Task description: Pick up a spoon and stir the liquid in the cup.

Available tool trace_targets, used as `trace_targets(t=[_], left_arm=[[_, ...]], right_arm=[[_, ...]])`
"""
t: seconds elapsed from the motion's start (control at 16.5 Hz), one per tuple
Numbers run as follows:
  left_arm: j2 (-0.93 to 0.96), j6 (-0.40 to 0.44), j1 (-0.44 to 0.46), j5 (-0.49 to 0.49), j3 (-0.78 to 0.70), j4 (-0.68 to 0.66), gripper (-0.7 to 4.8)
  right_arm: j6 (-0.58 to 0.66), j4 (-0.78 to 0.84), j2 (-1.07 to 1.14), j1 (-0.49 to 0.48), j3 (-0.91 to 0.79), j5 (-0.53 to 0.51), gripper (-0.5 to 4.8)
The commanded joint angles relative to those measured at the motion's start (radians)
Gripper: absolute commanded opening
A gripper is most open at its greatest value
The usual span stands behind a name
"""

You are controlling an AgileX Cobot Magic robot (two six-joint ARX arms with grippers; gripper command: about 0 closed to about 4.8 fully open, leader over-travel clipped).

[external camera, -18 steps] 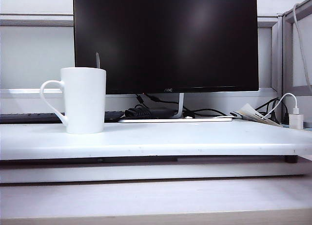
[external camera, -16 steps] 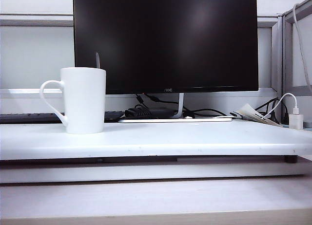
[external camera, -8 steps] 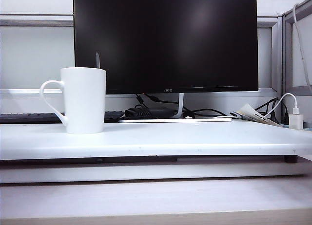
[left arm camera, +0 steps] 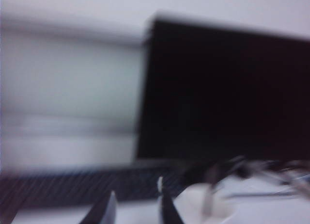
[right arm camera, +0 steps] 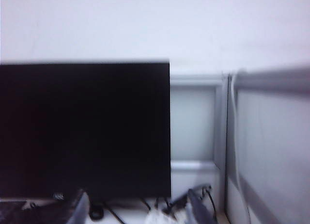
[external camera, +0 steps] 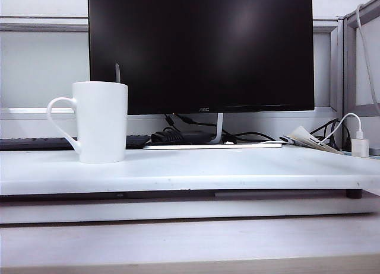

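Observation:
The cup (external camera: 102, 121), a tall white mug with its looped handle to the left, stands on the left of the white desk (external camera: 237, 170). The spoon (external camera: 117, 72) stands inside it, and only its slim grey handle tip shows above the rim. Neither gripper appears in the exterior view. The left wrist view is blurred: my left gripper (left arm camera: 138, 209) has its dark fingertips apart with nothing between them, and the cup (left arm camera: 193, 209) with the spoon handle (left arm camera: 208, 202) sits just beside it. My right gripper (right arm camera: 140, 212) stands half open and empty, facing the monitor's corner.
A large black monitor (external camera: 202, 48) fills the back of the desk. A dark keyboard (external camera: 35, 143) lies behind the cup. Cables (external camera: 184, 134), a power strip (external camera: 309, 137) and a white charger (external camera: 360, 147) crowd the back right beside a grey partition (external camera: 356, 60).

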Motion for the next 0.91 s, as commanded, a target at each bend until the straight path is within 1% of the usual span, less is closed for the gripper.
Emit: trace_targets(t=[0.06,0.12,0.18,0.24,0.3,0.36,0.42,0.55,0.61,0.67,0.73,0.79,0.85,0.91], left_arm=[[0.138,-0.001,-0.001,0.135,0.131,0.004,4.64],[0.211,-0.005,-0.001,0.236,0.167,0.01,4.79],[0.277,-0.005,-0.001,0.325,0.195,0.01,4.79],[0.327,-0.005,-0.001,0.373,0.214,0.012,4.79],[0.367,-0.005,-0.001,0.374,0.228,0.012,4.79],[0.398,-0.006,-0.003,0.374,0.233,0.014,4.79],[0.442,-0.005,-0.012,0.371,0.234,0.014,4.79],[0.559,-0.004,-0.064,0.37,0.235,0.016,4.79],[0.624,-0.005,-0.106,0.343,0.234,0.026,4.79],[0.689,0.002,-0.153,0.287,0.235,0.051,4.79],[0.774,0.047,-0.218,0.225,0.235,0.101,4.79],[0.838,0.079,-0.265,0.18,0.235,0.15,4.79],[0.916,0.084,-0.314,0.133,0.235,0.218,4.79],[0.959,0.078,-0.345,0.1,0.237,0.24,4.79]], right_arm=[[-0.003,0.061,0.236,0.0,0.157,-0.2,3.16],[-0.002,0.089,0.352,0.001,0.222,-0.276,3.16],[0.0,0.091,0.453,0.001,0.281,-0.321,3.15],[0.005,0.09,0.571,0.008,0.352,-0.391,3.15],[0.005,0.092,0.676,0.032,0.41,-0.431,3.15],[0.005,0.092,0.759,0.064,0.459,-0.445,3.15],[0.005,0.105,0.867,0.116,0.517,-0.454,3.15],[0.005,0.105,1.033,0.212,0.611,-0.47,3.15],[0.005,0.106,1.109,0.257,0.654,-0.468,3.15],[0.003,0.109,1.175,0.286,0.689,-0.462,3.15],[0.001,0.121,1.268,0.317,0.733,-0.473,3.15],[0.002,0.12,1.325,0.332,0.764,-0.494,3.16],[0.004,0.12,1.383,0.346,0.793,-0.537,3.25],[0.017,0.12,1.413,0.358,0.802,-0.542,3.63]])
